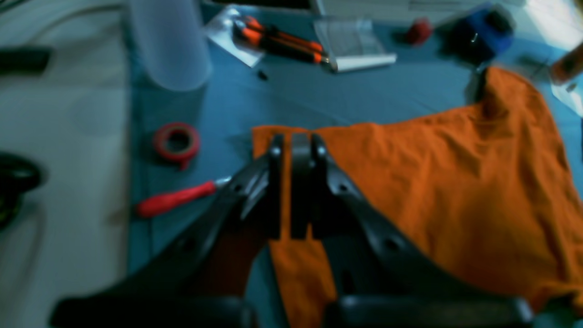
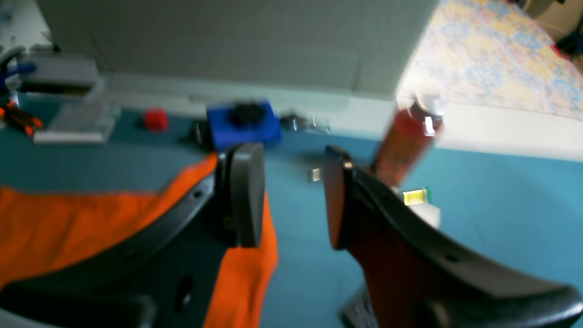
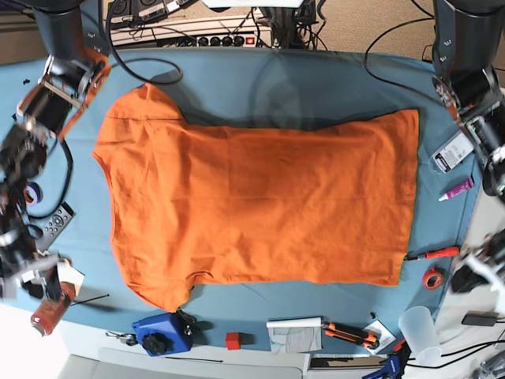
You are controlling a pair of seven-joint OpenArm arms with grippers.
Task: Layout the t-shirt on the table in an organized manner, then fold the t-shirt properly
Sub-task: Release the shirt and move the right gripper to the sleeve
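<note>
The orange t-shirt (image 3: 252, 209) lies spread flat on the blue-teal table (image 3: 316, 79), neck end at the left and hem at the right in the base view. My left gripper (image 1: 296, 146) hovers over the shirt's hem corner (image 1: 273, 136); its jaws are together with only a thin slit, and nothing is visibly pinched. My right gripper (image 2: 291, 155) is open and empty above the table, and the shirt's sleeve edge (image 2: 246, 269) lies under its left finger (image 2: 246, 196). Both views are blurred.
A red tape roll (image 1: 176, 142), a red-handled screwdriver (image 1: 175, 198) and a clear plastic cup (image 1: 171, 41) sit near the hem corner. A blue box (image 2: 241, 120), a red cube (image 2: 155, 119) and a red spray can (image 2: 401, 146) stand by the sleeve. Orange utility knives (image 3: 351, 332) lie on the front edge.
</note>
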